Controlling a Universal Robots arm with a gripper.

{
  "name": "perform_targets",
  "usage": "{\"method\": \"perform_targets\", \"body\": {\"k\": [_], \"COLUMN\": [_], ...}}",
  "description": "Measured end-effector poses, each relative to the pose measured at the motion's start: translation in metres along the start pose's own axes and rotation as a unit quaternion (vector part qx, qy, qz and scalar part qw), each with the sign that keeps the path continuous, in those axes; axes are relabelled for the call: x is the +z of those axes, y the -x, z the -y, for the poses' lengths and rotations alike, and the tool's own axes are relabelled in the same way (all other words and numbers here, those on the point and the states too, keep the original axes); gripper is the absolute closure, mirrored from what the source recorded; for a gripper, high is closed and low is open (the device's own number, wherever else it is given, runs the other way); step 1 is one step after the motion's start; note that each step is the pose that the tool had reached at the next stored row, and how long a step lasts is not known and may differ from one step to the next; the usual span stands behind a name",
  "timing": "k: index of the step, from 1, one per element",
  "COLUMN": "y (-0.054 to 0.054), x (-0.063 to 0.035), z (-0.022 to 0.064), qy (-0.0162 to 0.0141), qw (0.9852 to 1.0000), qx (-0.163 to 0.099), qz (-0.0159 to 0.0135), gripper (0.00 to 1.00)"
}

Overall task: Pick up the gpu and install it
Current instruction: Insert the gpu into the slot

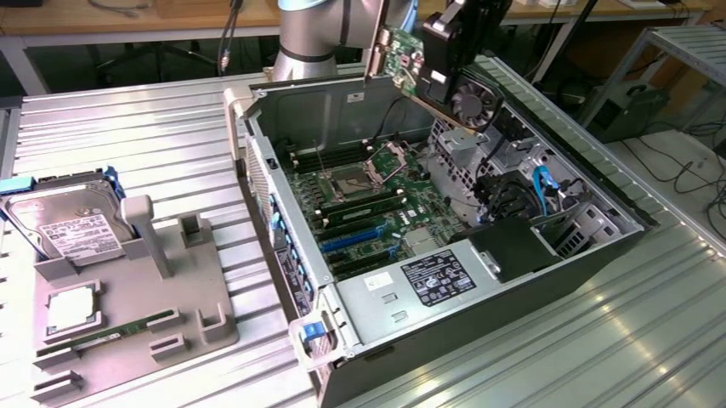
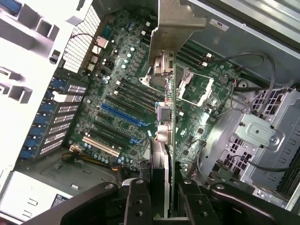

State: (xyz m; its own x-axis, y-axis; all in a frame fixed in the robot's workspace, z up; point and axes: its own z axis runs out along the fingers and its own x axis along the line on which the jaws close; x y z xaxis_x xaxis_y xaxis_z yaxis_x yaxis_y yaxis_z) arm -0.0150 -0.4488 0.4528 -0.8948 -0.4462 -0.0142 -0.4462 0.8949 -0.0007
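My gripper holds the gpu above the computer case, and the hard drive stands well apart from that case.

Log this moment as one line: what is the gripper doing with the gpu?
gripper: shut on gpu | gpu: held on edge above open computer case | motherboard: not touched by gpu | installed: not yet

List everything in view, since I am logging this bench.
gpu: one, green with black fan, held above the open case
computer case: one, grey, open, mid-table
motherboard: one, green, inside the case
fixture: one, grey, exterior view's left
hard drive: one, silver, standing in the fixture
memory stick: one, green, lying in the fixture
table: one, ribbed metal, under everything
arm: one, grey, behind the case
pincer: one, black, shut on the gpu
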Motion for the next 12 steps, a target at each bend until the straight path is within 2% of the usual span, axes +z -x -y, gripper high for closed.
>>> {"method": "perform_targets", "body": {"k": [4,5,10,12], "y": [-0.0002,-0.0004,-0.0007,-0.0008], "x": [0.0000,0.0000,0.0000,0.0000], "z": [-0.0001,-0.0002,-0.0003,-0.0004], "qy": [0.0004,0.0006,0.0010,0.0012], "qw": [0.9996,0.9990,0.9977,0.9966], "qx": [-0.029,-0.044,-0.068,-0.082], "qz": [0.0000,0.0000,0.0001,0.0001], "gripper": [0.72,0.72,0.72,0.72]}}
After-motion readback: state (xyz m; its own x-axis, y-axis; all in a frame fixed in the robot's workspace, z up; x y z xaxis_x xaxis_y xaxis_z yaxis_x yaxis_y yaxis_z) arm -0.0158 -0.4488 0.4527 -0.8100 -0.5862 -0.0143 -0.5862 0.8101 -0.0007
